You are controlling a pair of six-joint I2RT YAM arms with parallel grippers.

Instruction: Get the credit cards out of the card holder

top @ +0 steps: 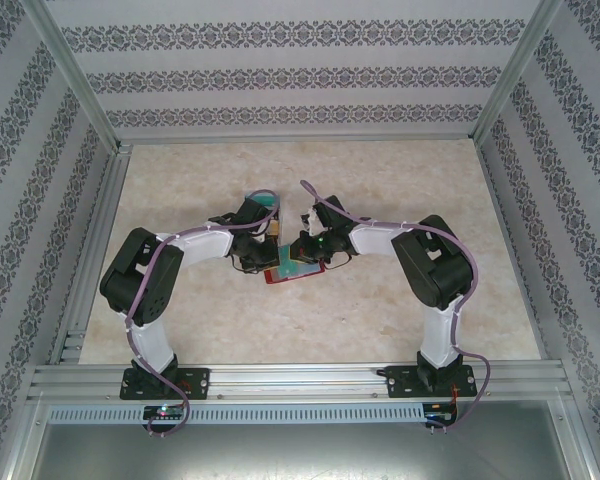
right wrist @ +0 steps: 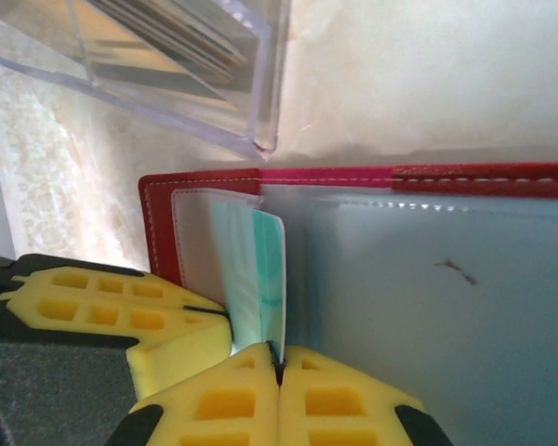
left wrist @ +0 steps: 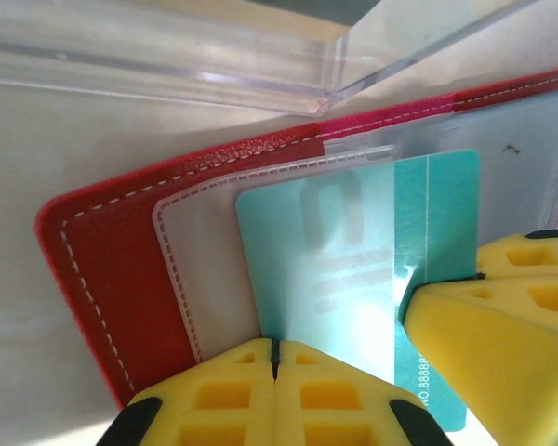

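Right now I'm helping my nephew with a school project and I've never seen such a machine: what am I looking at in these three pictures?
These are two robot arms bolted at the near edge of a table. The overhead picture shows both meeting over a red card holder lying open on the table.

The other two pictures come from cameras on the wrists, so the yellow pads are each arm's own fingertips. The left gripper is shut on the edge of the holder's clear sleeve, apparently pinning it. The right gripper is shut on a teal card, partly slid out of that sleeve.

A clear plastic box stands just beyond the holder.
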